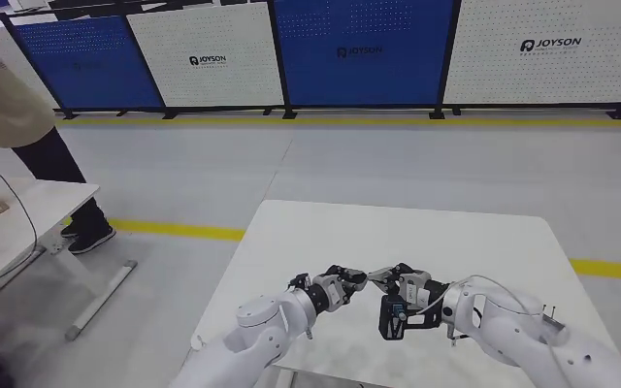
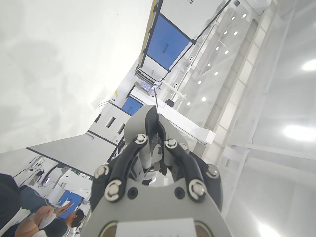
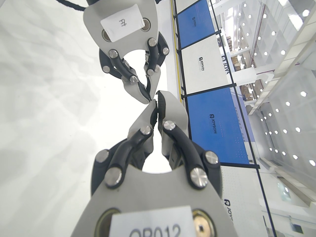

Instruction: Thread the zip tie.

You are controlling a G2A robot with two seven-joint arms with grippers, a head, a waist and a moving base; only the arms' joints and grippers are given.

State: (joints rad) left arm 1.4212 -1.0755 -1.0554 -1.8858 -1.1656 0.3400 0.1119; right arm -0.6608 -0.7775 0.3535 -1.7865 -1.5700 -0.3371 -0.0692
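Pinching the zip tie (image 2: 155,97) between clamped fingers, the left gripper (image 2: 153,111) has a thin tail jutting beyond its tips. Meeting it tip to tip, the right gripper (image 3: 156,102) is pressed together. No closed loop shows, so threading looks unfinished.

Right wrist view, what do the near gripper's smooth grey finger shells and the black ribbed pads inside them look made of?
On the right gripper, the grey finger shells look like matt metal or hard plastic: soft sheen, bolted with shiny screws. The black ribbed pads look like rubber: dull, finely toothed.
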